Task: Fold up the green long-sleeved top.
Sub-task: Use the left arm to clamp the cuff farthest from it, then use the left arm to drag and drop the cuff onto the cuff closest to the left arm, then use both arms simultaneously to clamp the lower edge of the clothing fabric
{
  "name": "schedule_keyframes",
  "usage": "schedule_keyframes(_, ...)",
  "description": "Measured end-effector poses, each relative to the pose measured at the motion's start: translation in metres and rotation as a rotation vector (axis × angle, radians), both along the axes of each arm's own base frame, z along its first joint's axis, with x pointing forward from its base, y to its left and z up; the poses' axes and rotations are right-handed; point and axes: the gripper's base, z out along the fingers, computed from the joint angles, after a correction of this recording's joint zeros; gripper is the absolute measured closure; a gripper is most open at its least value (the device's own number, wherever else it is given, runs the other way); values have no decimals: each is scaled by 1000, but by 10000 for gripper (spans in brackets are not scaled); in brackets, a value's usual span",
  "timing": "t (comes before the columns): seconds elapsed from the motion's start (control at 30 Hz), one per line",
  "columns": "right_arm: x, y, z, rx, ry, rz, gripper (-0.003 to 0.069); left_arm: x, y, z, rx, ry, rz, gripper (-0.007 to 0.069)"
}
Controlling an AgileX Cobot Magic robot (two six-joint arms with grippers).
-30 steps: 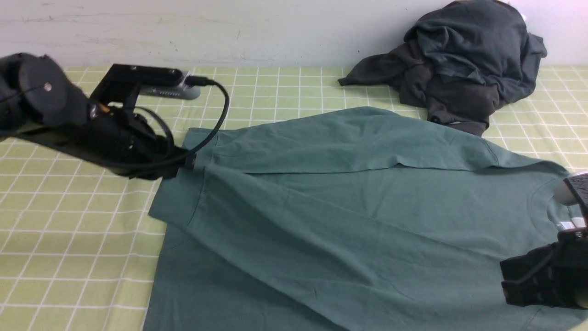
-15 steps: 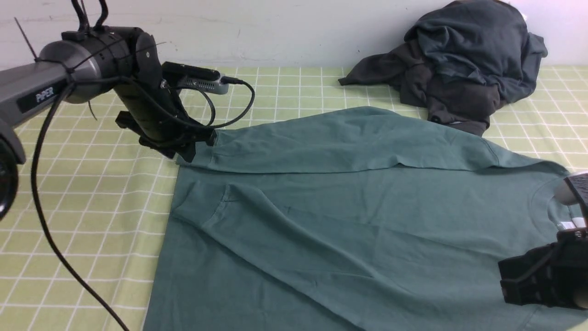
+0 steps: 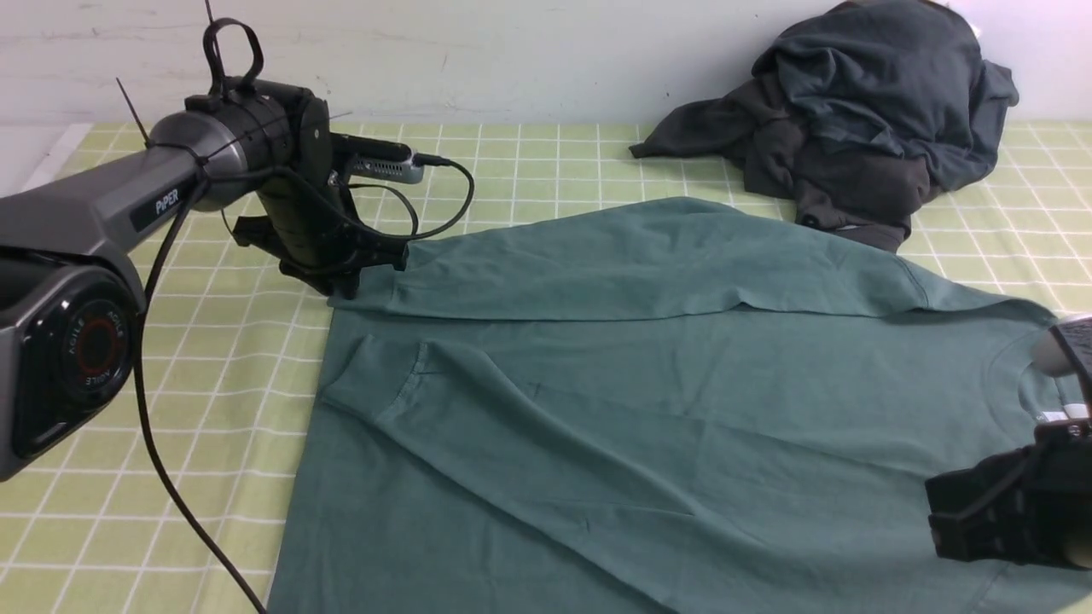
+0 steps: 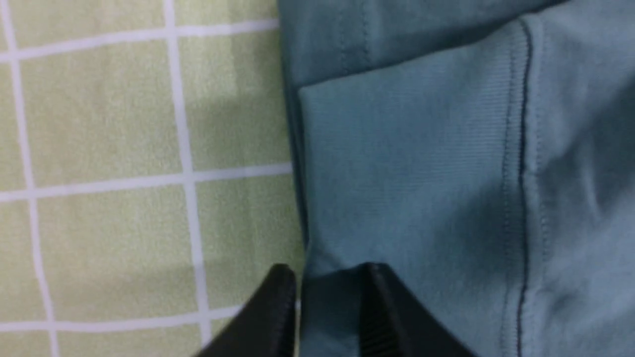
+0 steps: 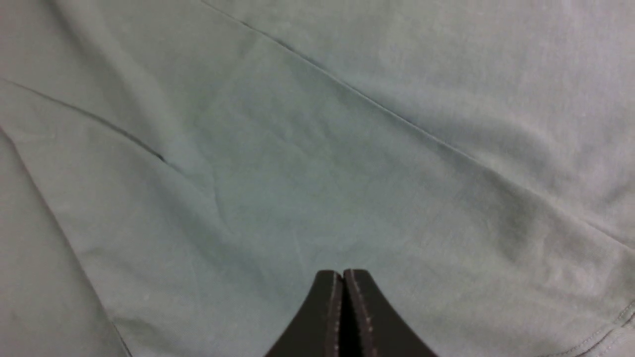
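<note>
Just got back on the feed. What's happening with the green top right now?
The green long-sleeved top lies spread on the checked tablecloth, with both sleeves laid across its body. The left gripper is at the far sleeve's cuff. Its jaws are narrowly apart with the cuff edge between them, and I can't tell whether it grips. The right gripper is shut on nothing, high over the body near the collar. A heap of dark clothes sits at the back, away from both arms.

wall [image 3: 512, 51]: pale, scuffed, behind table | table [image 3: 85, 529]: yellow-green cloth, white grid | light: soft, even
</note>
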Motion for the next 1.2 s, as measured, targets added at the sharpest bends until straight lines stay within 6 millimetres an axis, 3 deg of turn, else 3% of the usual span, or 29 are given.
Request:
schedule_keyframes(0.07, 0, 0, 0, 0, -1, 0, 669, 2, 0, 9, 2, 13, 4, 598)
schedule_keyframes(0.17, 0, 0, 0, 0, -1, 0, 669, 2, -1, 21, -6, 27, 7, 618)
schedule_keyframes(0.33, 0, 0, 0, 0, -1, 0, 669, -6, -10, 70, -51, 43, -81, 626)
schedule_keyframes(0.43, 0, 0, 0, 0, -1, 0, 669, -23, -17, 113, -94, -17, -131, 626)
schedule_keyframes(0.47, 0, 0, 0, 0, -1, 0, 669, -23, -18, 113, -96, -17, -132, 626)
schedule_keyframes(0.5, 0, 0, 0, 0, -1, 0, 669, -39, -20, 129, -103, -18, -144, 626)
schedule_keyframes(0.53, 0, 0, 0, 0, -1, 0, 669, -41, -19, 130, -104, -15, -146, 626)
schedule_keyframes(0.57, 0, 0, 0, 0, 0, 0, 669, -56, -18, 135, -104, 6, -148, 626)
schedule_keyframes(0.63, 0, 0, 0, 0, 2, 1, 669, -70, -16, 136, -100, 34, -149, 626)
schedule_keyframes(0.73, -1, 0, 0, -1, 7, 2, 669, -111, -8, 126, -84, 144, -143, 626)
schedule_keyframes(0.83, -1, 0, 0, -1, 8, 3, 669, -134, -6, 105, -72, 243, -142, 626)
schedule_keyframes(0.97, -1, 0, 0, 7, 12, -1, 669, -165, -13, 61, -33, 418, -189, 613)
schedule_keyframes(1.07, -1, 1, 0, 18, 18, -5, 669, -184, -18, 39, -14, 510, -218, 556)
schedule_keyframes(1.2, -3, 2, -1, 27, 37, -4, 669, -199, -26, 38, -5, 516, -252, 438)
